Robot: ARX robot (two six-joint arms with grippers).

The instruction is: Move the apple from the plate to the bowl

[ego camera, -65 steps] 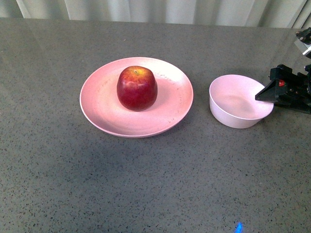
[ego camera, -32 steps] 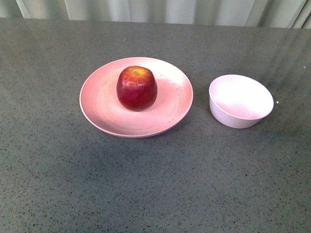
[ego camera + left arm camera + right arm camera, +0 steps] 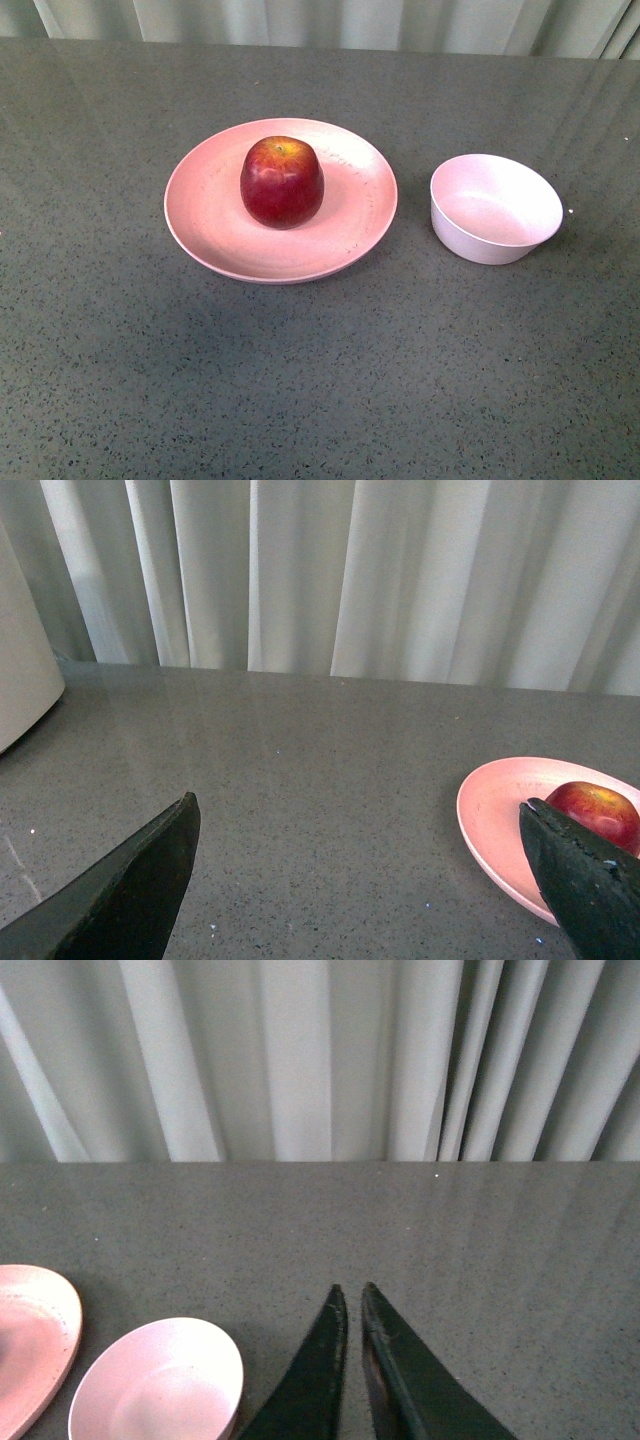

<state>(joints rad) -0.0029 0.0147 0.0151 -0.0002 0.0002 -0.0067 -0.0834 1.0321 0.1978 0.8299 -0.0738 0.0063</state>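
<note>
A second ago the right gripper reached into the front view from the right edge of the frame. Its black body with red marks lay at mid-height there, and its pointed tip overlapped the right rim of the bowl. By half a second ago it had left that view altogether, and it is out of it now as well; only the right wrist view shows it. The bowl's right rim, partly covered then, now shows as a whole unbroken curve. The stretch of tabletop between that rim and the right edge of the frame, hidden behind the gripper before, lies in plain sight.
</note>
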